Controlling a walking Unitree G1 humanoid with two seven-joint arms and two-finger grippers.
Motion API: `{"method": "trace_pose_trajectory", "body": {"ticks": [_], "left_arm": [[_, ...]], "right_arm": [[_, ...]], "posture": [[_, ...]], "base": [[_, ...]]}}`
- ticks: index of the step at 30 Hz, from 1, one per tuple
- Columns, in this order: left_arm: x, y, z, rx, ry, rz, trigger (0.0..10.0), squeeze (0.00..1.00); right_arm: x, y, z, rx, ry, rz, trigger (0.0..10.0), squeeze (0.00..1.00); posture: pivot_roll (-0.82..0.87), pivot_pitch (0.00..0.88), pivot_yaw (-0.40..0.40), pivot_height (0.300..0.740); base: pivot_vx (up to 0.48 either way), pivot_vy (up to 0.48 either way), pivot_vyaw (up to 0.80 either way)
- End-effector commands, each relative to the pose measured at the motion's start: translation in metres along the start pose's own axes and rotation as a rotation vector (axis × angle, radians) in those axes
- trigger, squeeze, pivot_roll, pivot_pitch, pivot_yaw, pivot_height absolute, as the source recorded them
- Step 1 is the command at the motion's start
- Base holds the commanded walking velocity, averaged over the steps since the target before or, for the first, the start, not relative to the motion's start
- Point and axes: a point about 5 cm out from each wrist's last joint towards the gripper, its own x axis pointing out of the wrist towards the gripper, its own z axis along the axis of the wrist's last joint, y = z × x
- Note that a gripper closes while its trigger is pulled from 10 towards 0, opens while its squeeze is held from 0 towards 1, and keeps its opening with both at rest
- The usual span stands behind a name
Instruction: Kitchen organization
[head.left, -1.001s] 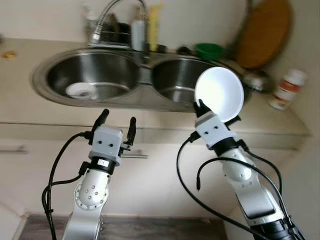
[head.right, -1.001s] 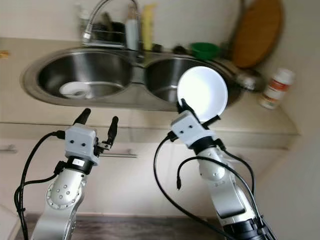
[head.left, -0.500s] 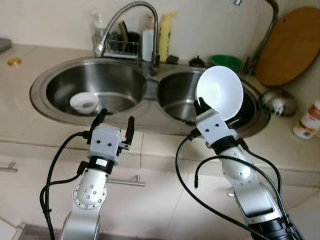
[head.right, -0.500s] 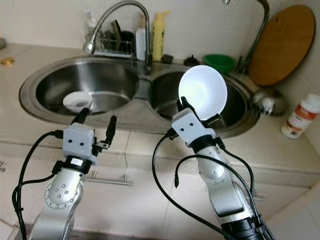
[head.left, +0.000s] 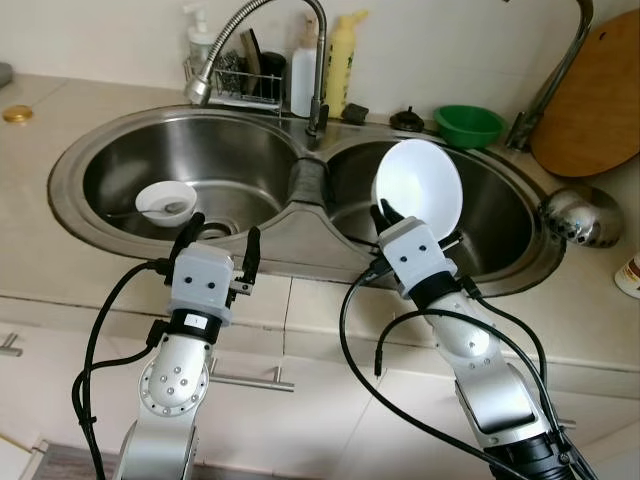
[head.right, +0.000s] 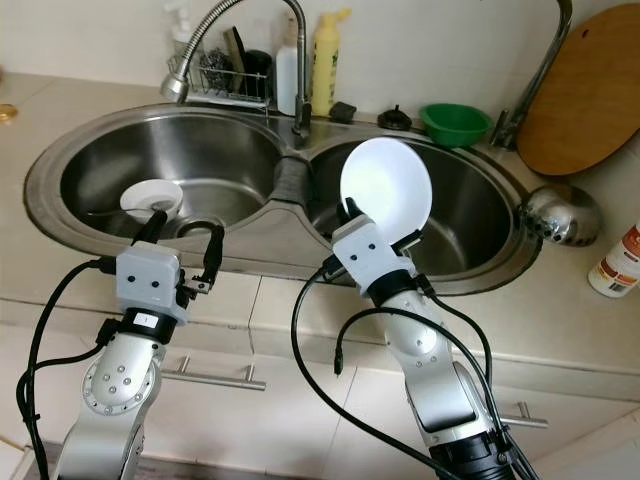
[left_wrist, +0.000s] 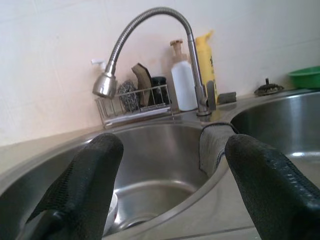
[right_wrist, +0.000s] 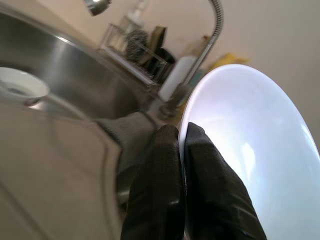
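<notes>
Two grippers | right gripper (head.left: 385, 213) clamps white bowl (head.left: 418, 190) | left gripper (head.left: 218, 232) apart | no legible writing

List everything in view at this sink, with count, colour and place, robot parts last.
double sink: 1, steel, set in the beige counter
small bowl: 1, white, in the left basin
faucets: 2, steel, one behind the divider, one behind the right basin
cloth: 1, grey, draped over the divider
wire rack: 1, behind the left basin
bottles: 2, white and yellow, beside the left faucet
green bowl: 1, behind the right basin
cutting board: 1, wooden, leaning at far right
ladle: 1, steel, right counter
white bowl: 1, held over the right basin
left gripper: open, at the counter edge
right gripper: shut on the white bowl's rim
</notes>
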Motion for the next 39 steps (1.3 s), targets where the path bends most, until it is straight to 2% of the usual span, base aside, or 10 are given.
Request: {"method": "trace_pose_trajectory", "body": {"ticks": [1, 14, 15, 16, 22, 26, 27, 28, 29, 39], "left_arm": [[0.001, -0.003, 0.001, 0.000, -0.009, -0.013, 10.0, 0.00], [0.004, -0.005, 0.002, 0.002, -0.023, -0.008, 10.0, 0.00], [0.005, -0.005, 0.002, 0.003, -0.024, -0.007, 10.0, 0.00], [0.004, -0.005, 0.002, 0.004, -0.025, -0.006, 10.0, 0.00], [0.004, -0.006, 0.002, 0.006, -0.028, 0.002, 10.0, 0.00], [0.003, -0.006, 0.002, 0.005, -0.026, 0.002, 10.0, 0.00], [0.003, -0.006, 0.002, 0.004, -0.025, 0.001, 10.0, 0.00], [0.003, -0.007, 0.001, 0.003, -0.024, 0.000, 10.0, 0.00], [0.003, -0.007, 0.001, 0.003, -0.022, -0.001, 10.0, 0.00], [0.003, -0.008, 0.001, -0.002, -0.018, -0.005, 10.0, 0.00]], "right_arm": [[0.008, -0.002, -0.010, 0.057, 0.066, 0.043, 0.0, 0.00], [0.066, -0.020, -0.038, 0.128, 0.344, 0.165, 0.0, 0.00], [0.070, -0.023, -0.044, 0.129, 0.392, 0.174, 3.3, 0.00], [0.072, -0.022, -0.050, 0.144, 0.432, 0.188, 10.0, 0.00], [0.069, -0.022, -0.073, 0.249, 0.605, 0.205, 10.0, 0.00], [0.068, -0.025, -0.078, 0.263, 0.632, 0.191, 10.0, 0.00], [0.068, -0.026, -0.078, 0.267, 0.638, 0.181, 10.0, 0.40], [0.068, -0.028, -0.079, 0.272, 0.641, 0.173, 10.0, 0.89], [0.069, -0.030, -0.079, 0.275, 0.641, 0.168, 10.0, 1.00], [0.074, -0.043, -0.072, 0.304, 0.574, 0.086, 10.0, 1.00]], "posture": [[0.09, 0.000, -0.078, 0.740], [0.13, 0.000, -0.093, 0.740], [0.14, 0.000, -0.097, 0.740], [0.14, 0.000, -0.099, 0.740], [0.15, 0.000, -0.107, 0.740], [0.15, 0.000, -0.107, 0.740], [0.15, 0.000, -0.107, 0.740], [0.14, 0.000, -0.104, 0.740], [0.14, 0.000, -0.103, 0.740], [0.13, 0.000, -0.099, 0.740]], "base": [[0.000, 0.000, 0.00], [0.000, 0.000, 0.00], [0.000, 0.000, 0.00], [0.000, 0.000, 0.00], [0.000, 0.000, 0.00], [0.000, 0.000, 0.00], [0.000, 0.000, 0.00], [0.000, 0.000, 0.00], [0.000, 0.000, 0.00], [0.000, 0.000, 0.00]]}}
